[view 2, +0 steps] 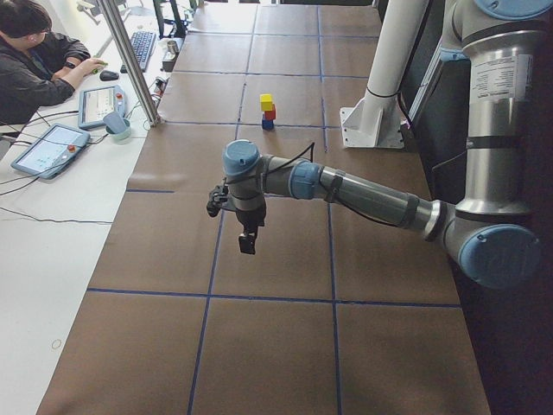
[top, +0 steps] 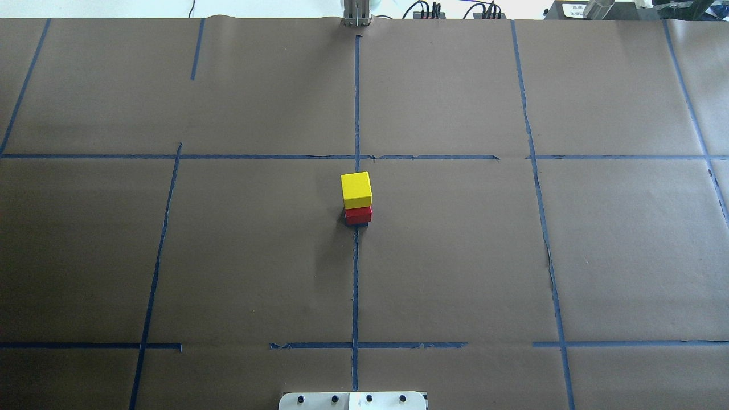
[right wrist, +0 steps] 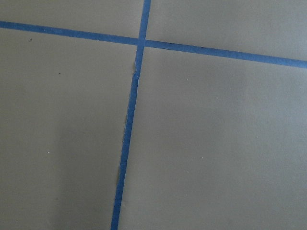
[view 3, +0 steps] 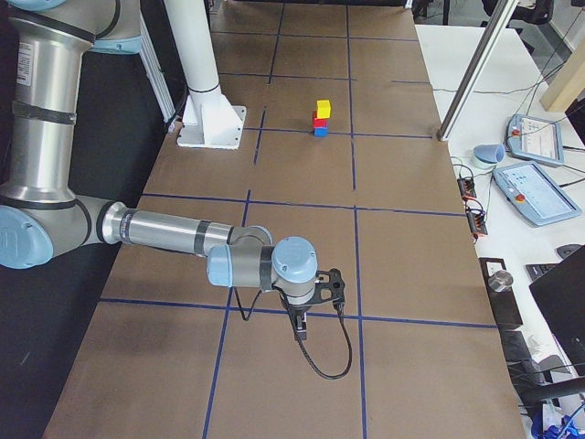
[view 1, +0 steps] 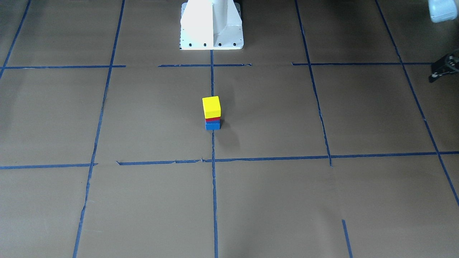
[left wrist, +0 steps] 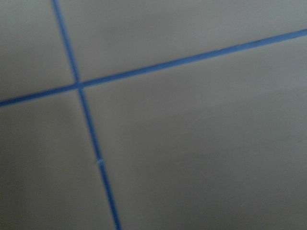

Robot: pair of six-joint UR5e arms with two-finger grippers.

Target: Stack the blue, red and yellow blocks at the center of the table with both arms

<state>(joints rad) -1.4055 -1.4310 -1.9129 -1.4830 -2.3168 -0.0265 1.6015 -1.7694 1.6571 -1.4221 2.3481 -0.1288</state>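
Observation:
A stack stands at the table's center: the blue block [view 1: 213,125] at the bottom, the red block [view 1: 212,119] on it, and the yellow block [view 1: 211,106] on top. The yellow block [top: 356,189] and red block [top: 358,215] also show from overhead. My left gripper [view 2: 248,242] hangs above the table far from the stack, at the table's left end. My right gripper [view 3: 300,331] hangs above the table's right end. Both hold nothing that I can see. I cannot tell whether either is open or shut. The wrist views show only paper and tape.
Brown paper with blue tape lines [top: 355,273] covers the table. The robot's white base [view 1: 211,25] stands at the near edge. A dark piece of the left arm's end [view 1: 444,67] pokes in at the side. An operator [view 2: 34,60] sits at a desk with tablets beside the table.

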